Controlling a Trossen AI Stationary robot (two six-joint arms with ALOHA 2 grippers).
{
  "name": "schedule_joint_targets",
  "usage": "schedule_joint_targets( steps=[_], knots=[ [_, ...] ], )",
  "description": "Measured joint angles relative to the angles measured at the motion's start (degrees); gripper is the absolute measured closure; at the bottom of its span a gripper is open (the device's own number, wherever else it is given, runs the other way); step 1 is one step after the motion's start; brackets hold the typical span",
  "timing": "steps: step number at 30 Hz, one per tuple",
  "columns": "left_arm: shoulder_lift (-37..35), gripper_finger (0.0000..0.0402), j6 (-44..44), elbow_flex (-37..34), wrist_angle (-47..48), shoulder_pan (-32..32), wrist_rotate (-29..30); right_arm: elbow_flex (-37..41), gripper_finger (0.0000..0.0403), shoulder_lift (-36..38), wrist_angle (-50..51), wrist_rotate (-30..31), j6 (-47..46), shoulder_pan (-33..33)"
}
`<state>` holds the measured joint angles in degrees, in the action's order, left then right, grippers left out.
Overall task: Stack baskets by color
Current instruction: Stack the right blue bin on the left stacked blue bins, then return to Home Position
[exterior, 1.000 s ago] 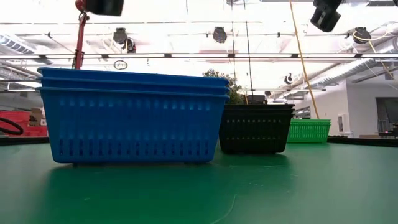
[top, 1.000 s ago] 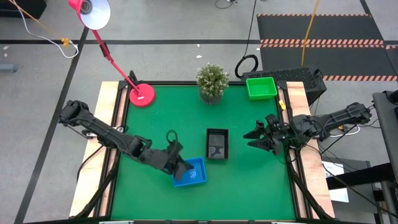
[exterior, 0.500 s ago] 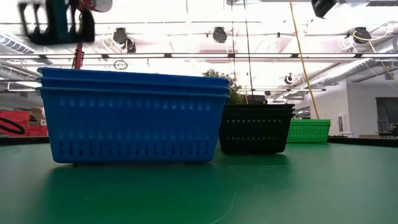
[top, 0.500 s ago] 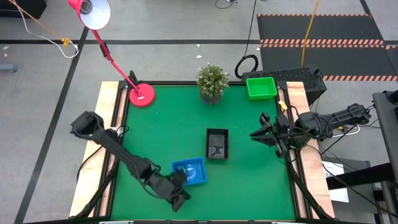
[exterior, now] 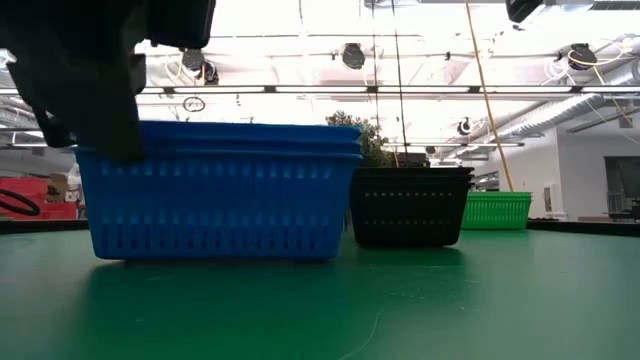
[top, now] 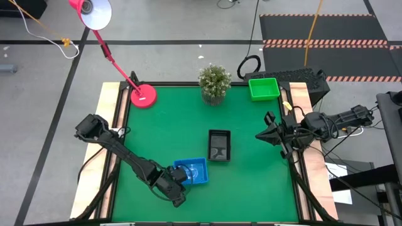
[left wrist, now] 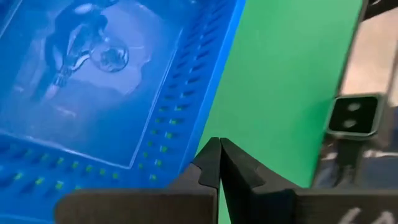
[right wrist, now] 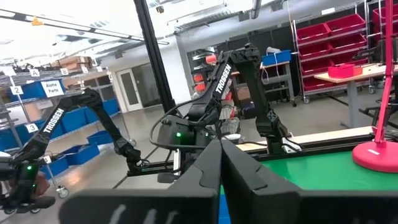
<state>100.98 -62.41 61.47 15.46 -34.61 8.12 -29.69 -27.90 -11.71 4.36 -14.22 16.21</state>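
Nudged slightly backward since a second ago: blue baskets (top: 191,172), nested low centre of the high view. Black baskets (top: 219,145) just beside, green baskets (top: 264,88) upper right. Left gripper (top: 178,192) pressed shut, empty, at the blue stack's lower-left corner; right gripper (top: 266,135) newly closed, empty, right edge. Risk: shoving stack askew.

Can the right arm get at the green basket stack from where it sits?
Probably yes. The right hand hangs shut over the table's right edge, empty, with only bare green mat between it and the green baskets in the far right corner. It would have to open first.
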Motion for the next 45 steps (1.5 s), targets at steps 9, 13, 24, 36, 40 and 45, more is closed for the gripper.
schedule_joint_targets(
  steps=[9, 13, 24, 36, 40, 45],
  knots=[
    [-1.8, 0.0394, 0.8, 0.0, 1.8, 0.6, -3.6, 0.0, 0.0399, 0.0, 0.5, 0.0, -1.4, 0.0],
    [-7.2, 0.0398, -1.2, 0.0, 1.6, 0.5, -4.2, 0.0, 0.0399, 0.1, 2.4, 0.0, -0.6, 0.0],
    [-25.4, 0.0397, 16.2, 0.0, 6.4, 4.1, 4.3, 0.0, 0.0402, 0.1, 10.7, 2.1, 17.8, -0.1],
    [-36.7, 0.0399, 48.0, -10.0, -3.1, 12.5, 10.2, 7.4, 0.0403, 0.5, 3.1, 5.0, 20.0, -0.2],
    [-41.8, 0.0396, 51.0, -19.3, -14.1, 15.9, 9.6, 10.7, 0.0403, 0.5, -0.3, 6.5, 21.6, -0.1],
    [-45.9, 0.0395, 49.8, -26.5, -14.9, 18.3, 9.3, 13.7, 0.0403, 0.5, -1.0, 6.5, 20.8, -0.1]
  ],
)
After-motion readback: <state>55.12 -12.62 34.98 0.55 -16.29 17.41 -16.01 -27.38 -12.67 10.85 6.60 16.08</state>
